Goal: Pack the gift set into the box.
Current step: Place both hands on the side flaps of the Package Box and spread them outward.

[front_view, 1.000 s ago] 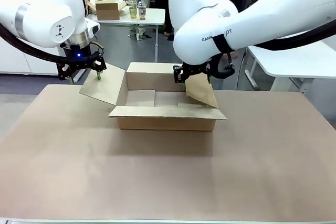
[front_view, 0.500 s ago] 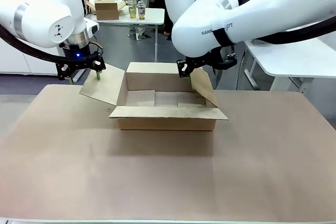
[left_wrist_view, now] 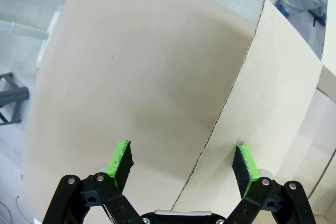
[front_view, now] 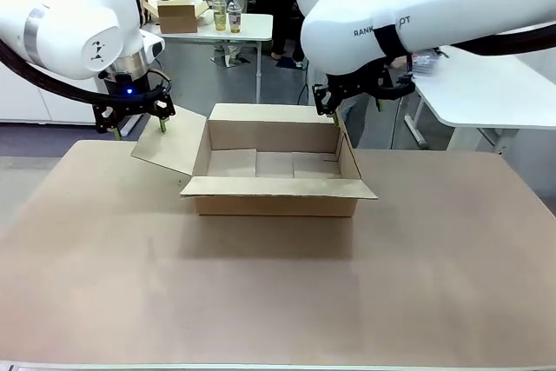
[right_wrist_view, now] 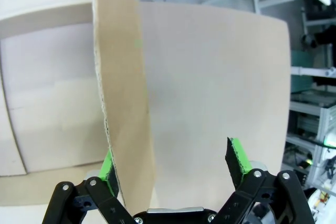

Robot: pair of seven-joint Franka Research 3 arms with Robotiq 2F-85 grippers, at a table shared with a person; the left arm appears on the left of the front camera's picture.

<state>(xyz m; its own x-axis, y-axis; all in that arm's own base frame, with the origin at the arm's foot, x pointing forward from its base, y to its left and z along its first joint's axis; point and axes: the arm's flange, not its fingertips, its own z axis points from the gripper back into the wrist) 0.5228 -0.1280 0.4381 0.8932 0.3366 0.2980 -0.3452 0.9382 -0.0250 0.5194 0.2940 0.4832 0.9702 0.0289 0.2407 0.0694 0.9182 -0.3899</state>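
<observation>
The box [front_view: 274, 171] stands open at the middle of the table, a plain brown carton, and its inside looks bare. Its left flap [left_wrist_view: 273, 93] slants outward, with its edge between the fingers of my left gripper [left_wrist_view: 182, 162], which is open. In the front view the left gripper [front_view: 140, 128] hangs over that flap. The right flap [right_wrist_view: 123, 103] stands almost upright, close to one green pad [right_wrist_view: 107, 169] of my open right gripper [right_wrist_view: 172, 163]. The right gripper [front_view: 335, 112] sits at the box's far right corner. The gift set is partly in view on the white table at the right.
The brown table top [front_view: 278, 293] spreads wide in front of the box. A white table [front_view: 495, 93] stands close at the right. Farther back, another white table carries a small cardboard box [front_view: 178, 15] and bottles [front_view: 228, 15], with people standing behind it.
My right gripper has moved up and to the right, and the right flap has swung from leaning into the box to nearly upright. The left arm has stayed still.
</observation>
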